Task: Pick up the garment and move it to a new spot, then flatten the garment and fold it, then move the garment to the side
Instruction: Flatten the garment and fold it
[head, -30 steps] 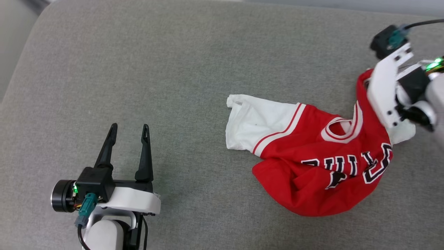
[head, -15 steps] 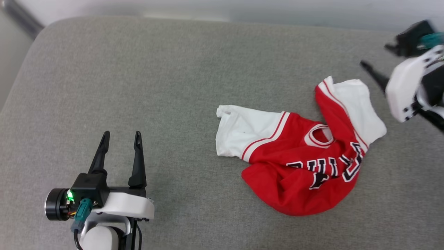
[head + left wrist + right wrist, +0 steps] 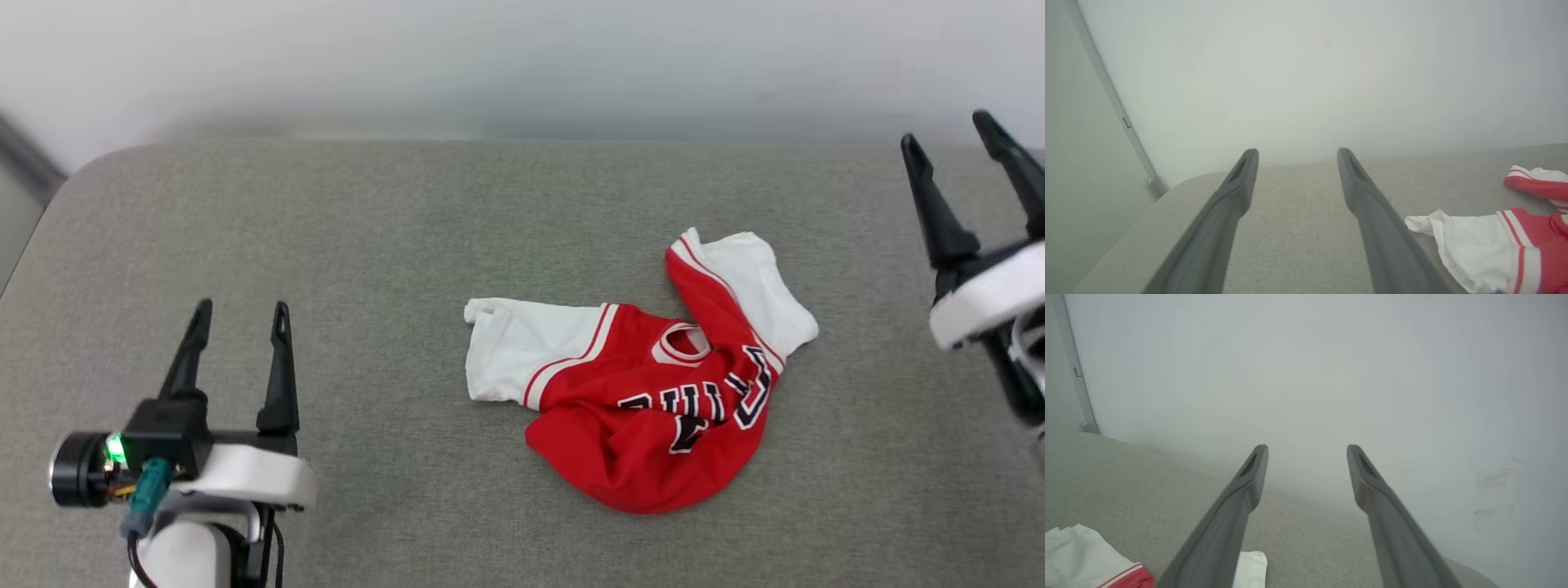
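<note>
The garment point(image 3: 645, 392) lies crumpled on the grey cushion point(image 3: 392, 229), with nothing touching it. The left gripper point(image 3: 242, 305) sits well off to the garment's left, fingers spread wide and empty. The right gripper point(image 3: 945, 129) is well off to its right, also wide and empty. There's bare cushion all around the garment, and the wall point(image 3: 522, 65) rises beyond it.

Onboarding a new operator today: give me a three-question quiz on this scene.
1. True or false: the red jersey T-shirt with white sleeves lies flat and folded on the grey fabric surface.
2. The right gripper is: A) shut on the shirt, B) open, clear of it, C) pressing the collar.
3. Fill in: the left gripper is open and holds ____.
Key: 1 false, it is crumpled; 2 B; 3 nothing.
</note>
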